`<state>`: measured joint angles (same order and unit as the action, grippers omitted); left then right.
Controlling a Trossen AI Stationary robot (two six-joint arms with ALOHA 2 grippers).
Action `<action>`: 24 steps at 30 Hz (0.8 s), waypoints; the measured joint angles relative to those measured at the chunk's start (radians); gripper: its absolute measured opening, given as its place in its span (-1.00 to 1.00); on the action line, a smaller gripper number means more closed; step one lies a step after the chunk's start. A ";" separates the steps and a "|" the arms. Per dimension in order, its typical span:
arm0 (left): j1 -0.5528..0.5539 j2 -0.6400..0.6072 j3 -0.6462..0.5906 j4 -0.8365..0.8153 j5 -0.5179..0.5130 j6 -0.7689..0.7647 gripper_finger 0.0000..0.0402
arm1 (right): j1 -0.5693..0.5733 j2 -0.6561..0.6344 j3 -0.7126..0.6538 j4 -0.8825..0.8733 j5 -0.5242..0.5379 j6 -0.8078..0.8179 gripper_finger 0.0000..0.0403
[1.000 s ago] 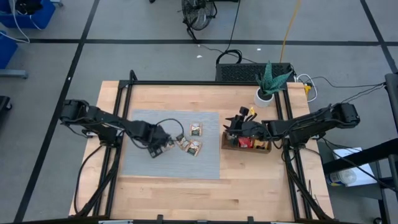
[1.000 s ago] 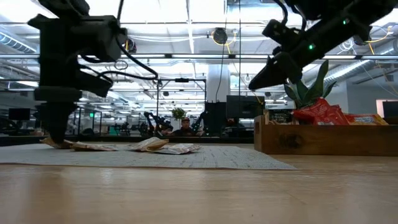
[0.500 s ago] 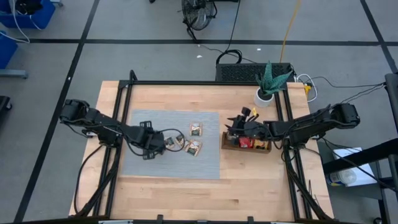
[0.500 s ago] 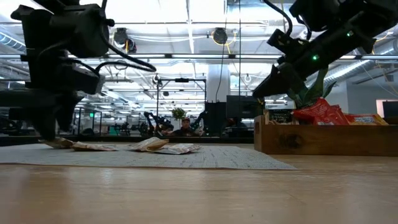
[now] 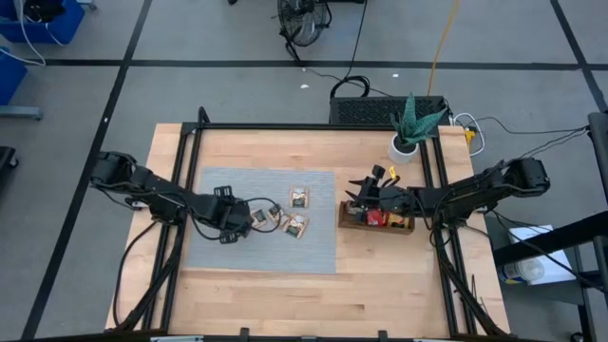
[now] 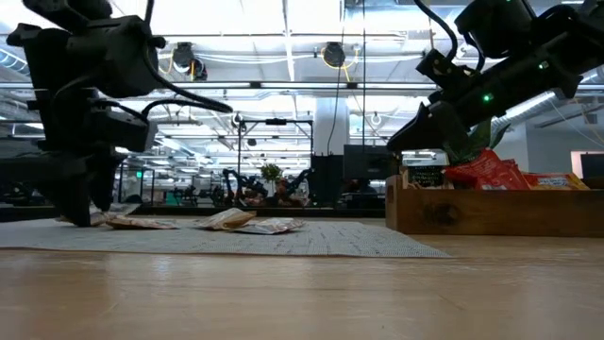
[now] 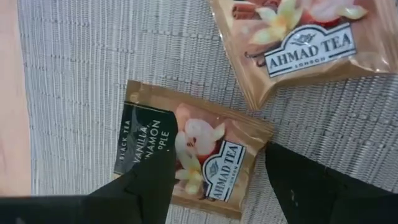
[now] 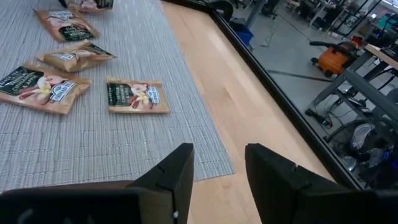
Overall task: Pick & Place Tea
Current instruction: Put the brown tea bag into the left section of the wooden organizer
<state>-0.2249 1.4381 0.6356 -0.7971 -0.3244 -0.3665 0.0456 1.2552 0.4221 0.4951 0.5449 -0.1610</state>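
L gripper (image 5: 249, 220) sits low over the grey mat (image 5: 218, 249), left-centre of high view, fingers (image 7: 146, 180) spread wide to either side of one tea sachet (image 7: 196, 155) lying flat on the mat; not pinching it, pads not closed on it. A second sachet (image 7: 298, 40) is just beside it, upper right of L wrist frame, near but apart. High view: small cluster of sachets (image 5: 293, 220) at mid-frame on mat's right half, one more (image 5: 300, 198) a bit above the others, all flat. R wrist view shows four or so loose sachets (image 8: 137, 96) on the mat, upper left of that frame. R gripper (image 5: 366, 195) hangs above the wooden tray (image 5: 353, 222) at right-centre of high view, fingers (image 8: 177, 171) parted with nothing between them. Tray sits on bare table (image 5: 285, 294) just right of the mat edge, red sachets (image 6: 491, 172) piled in it, seen right side of low view, sticking above the tray wall (image 6: 472, 212). Potted plant (image 5: 410, 128) behind tray, upper right, near R arm. Black frame rails (image 5: 313, 126) run round the tabletop. Cables trail off the L arm across the mat. Low view: L arm's bulk blocks far left of the mat, the sachet under it mostly hidden; lab room w/ desks beyond the table.
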 joint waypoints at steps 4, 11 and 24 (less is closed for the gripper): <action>0.000 -0.003 -0.031 0.037 -0.014 -0.002 0.25 | 0.000 0.000 0.000 0.003 0.000 -0.007 -0.35; 0.000 -0.002 -0.032 0.055 -0.018 -0.003 0.25 | 0.000 0.000 0.000 0.003 0.000 -0.008 -0.35; 0.001 0.002 -0.036 0.094 -0.017 -0.022 -0.45 | 0.000 0.000 0.000 0.002 0.000 -0.008 -0.35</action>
<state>-0.2241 1.4399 0.5991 -0.7026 -0.3415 -0.3884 0.0456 1.2552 0.4221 0.4973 0.5449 -0.1692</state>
